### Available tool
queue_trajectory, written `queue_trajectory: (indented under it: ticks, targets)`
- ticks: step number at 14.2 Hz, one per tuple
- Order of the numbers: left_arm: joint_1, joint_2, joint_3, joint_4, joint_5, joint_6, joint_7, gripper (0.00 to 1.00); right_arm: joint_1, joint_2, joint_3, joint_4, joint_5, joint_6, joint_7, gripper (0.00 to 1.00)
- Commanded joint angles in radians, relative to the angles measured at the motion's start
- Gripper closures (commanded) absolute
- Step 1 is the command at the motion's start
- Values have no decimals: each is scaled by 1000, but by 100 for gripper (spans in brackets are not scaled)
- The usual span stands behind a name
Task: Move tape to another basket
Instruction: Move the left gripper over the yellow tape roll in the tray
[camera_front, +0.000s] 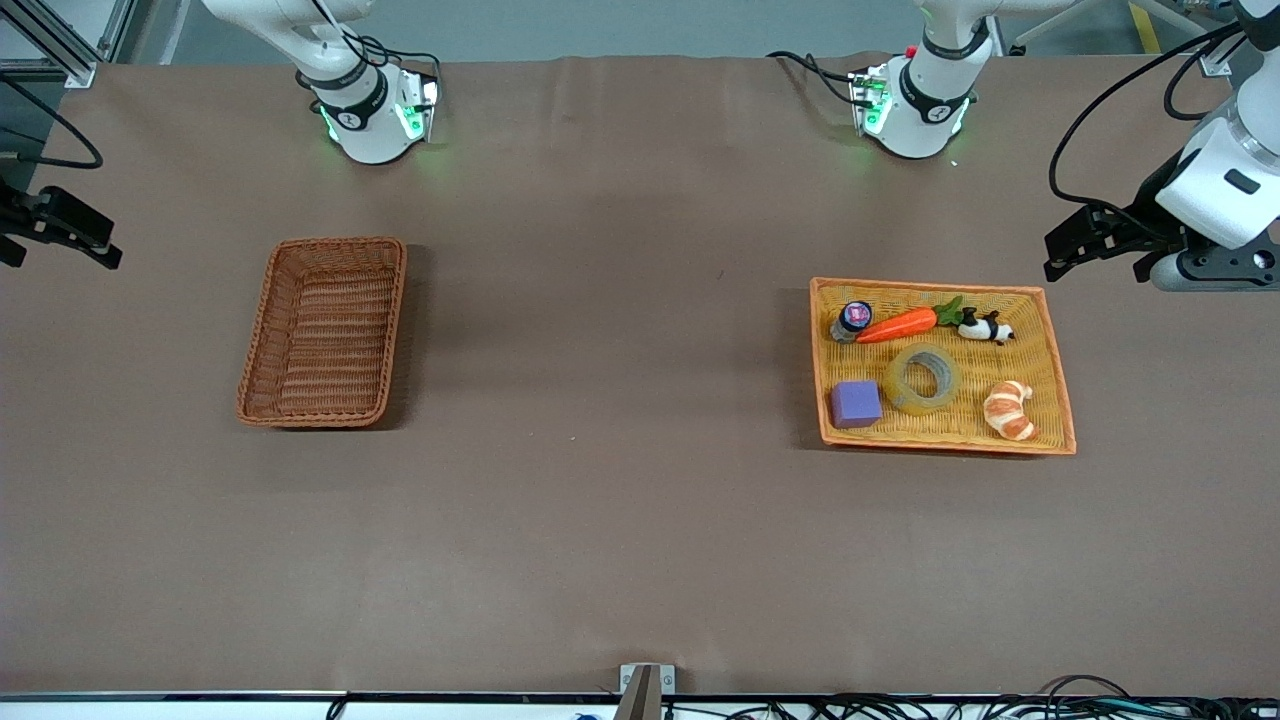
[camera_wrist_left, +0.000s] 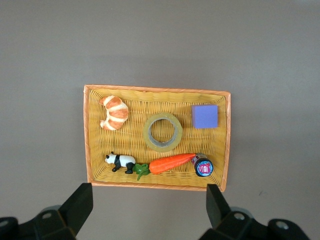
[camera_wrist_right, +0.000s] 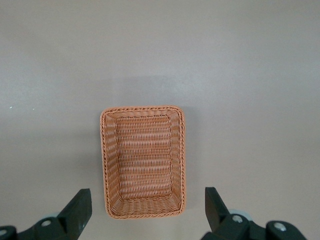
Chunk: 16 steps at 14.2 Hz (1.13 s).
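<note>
The tape (camera_front: 922, 378), a translucent yellowish ring, lies flat in the middle of the shallow orange-yellow tray (camera_front: 1052, 372) toward the left arm's end of the table. It also shows in the left wrist view (camera_wrist_left: 162, 131), as does the tray (camera_wrist_left: 137, 102). The reddish-brown wicker basket (camera_front: 325, 335) stands empty toward the right arm's end, and it shows in the right wrist view (camera_wrist_right: 142, 160). My left gripper (camera_front: 1095, 245) is open and empty, up in the air beside the tray (camera_wrist_left: 148, 200). My right gripper (camera_front: 60, 235) is open and empty, up beside the basket (camera_wrist_right: 148, 202).
In the tray with the tape are a purple cube (camera_front: 856, 404), a toy carrot (camera_front: 898, 324), a small panda figure (camera_front: 985, 327), a croissant (camera_front: 1010, 410) and a small round jar (camera_front: 852, 318). Bare brown table lies between tray and basket.
</note>
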Motion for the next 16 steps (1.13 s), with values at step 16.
queue_trajectory:
  ticks: [16]
  targets:
    - [-21,119,41,-181,24,155,-10,0,-9,-9,2,-3,20,-19,-4,0]
